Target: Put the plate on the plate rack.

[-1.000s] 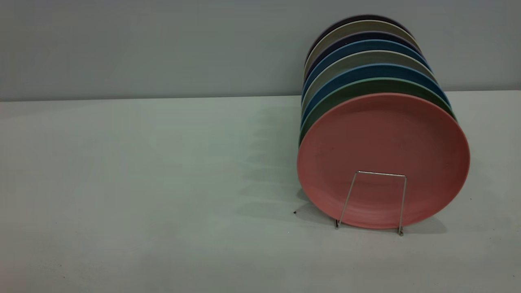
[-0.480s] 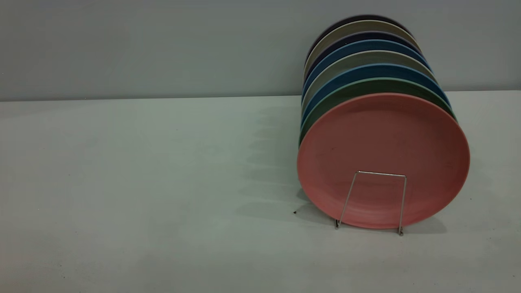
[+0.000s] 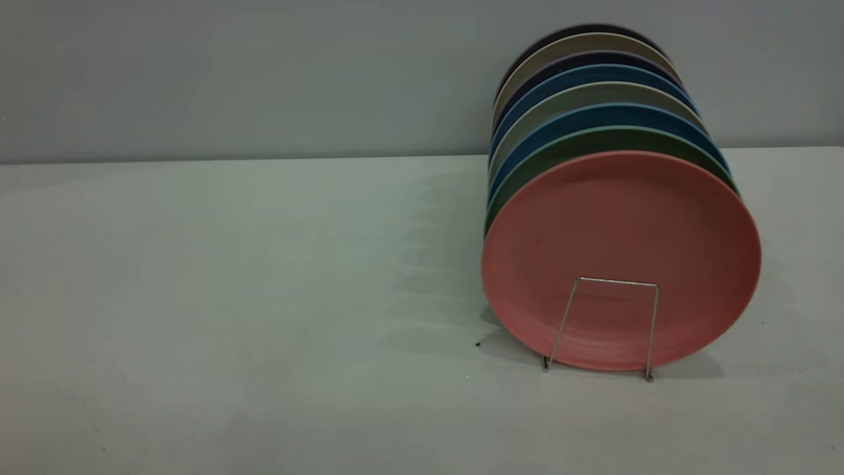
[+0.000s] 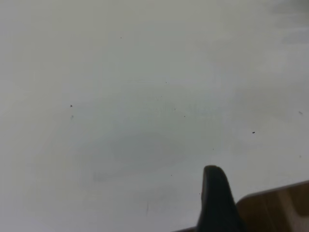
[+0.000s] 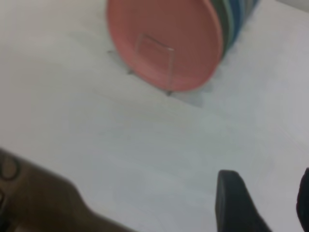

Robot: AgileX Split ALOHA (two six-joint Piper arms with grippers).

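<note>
the plate (image 3: 620, 244) stands upright at the front of the plate rack (image 3: 603, 326), behind its first wire loop, toward the table's (image 3: 231, 297) right side near the back edge. the right gripper (image 5: 263, 198) hangs apart from it, fingers half open. of the left gripper only one finger (image 4: 216, 200) shows, so i cannot tell its opening.

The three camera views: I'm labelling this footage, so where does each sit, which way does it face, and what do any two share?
Exterior: level with the table, facing the pink plate standing in the rack; no arm shows.
Left wrist: above bare table, looking down; one finger of the left tool shows.
Right wrist: high, looking down at the plate and rack; the right tool is half open.
Shared: exterior and right wrist both show plate and rack.
</note>
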